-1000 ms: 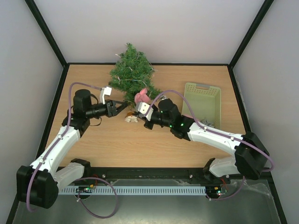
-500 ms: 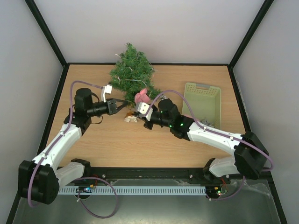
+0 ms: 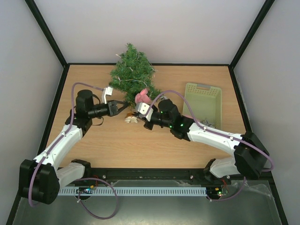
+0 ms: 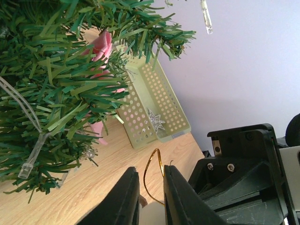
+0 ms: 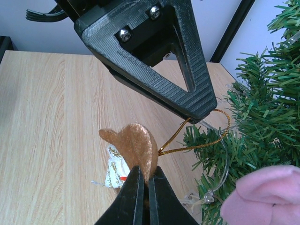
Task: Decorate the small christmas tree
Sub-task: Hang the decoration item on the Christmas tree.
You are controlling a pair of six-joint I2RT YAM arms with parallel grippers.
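1. Top view: small christmas tree [image 3: 132, 72] stands upright at the back of the wooden desk [image 3: 117, 145], left of centre; bushy dark-green needles, cone shape, pale light string through the branches; fuzzy pink ornament [image 3: 141, 97] at its lower right edge; pale green perforated plastic basket [image 3: 206, 101] well apart on the right; left end effector [image 3: 124, 107] and right end effector [image 3: 137, 115] meet tip to tip just in front of the tree's base.
2. Left wrist: left end effector's fingers narrow, slim gap between them; thin shiny gold cord [image 4: 157, 151] loops up out of that gap; cannot tell whether it is pinched; tree needles fill the left side, with a clear plastic bulb [image 4: 32, 161] hanging low; basket beyond with round holes in its wall and a silver star [image 4: 154, 119] inside; black body of the right arm at lower right.
3. Right wrist: right end effector nearly closed, gripping the lower edge of a flat brown ornament [image 5: 136, 145] with a matte grainy surface and rounded lobes; gold cord runs from it to the tip of the left end effector's ribbed black triangular finger; crinkled silvery part of the same ornament [image 5: 112, 172] hangs above the desk; tree branches on the right, pink fuzz at the bottom right corner.
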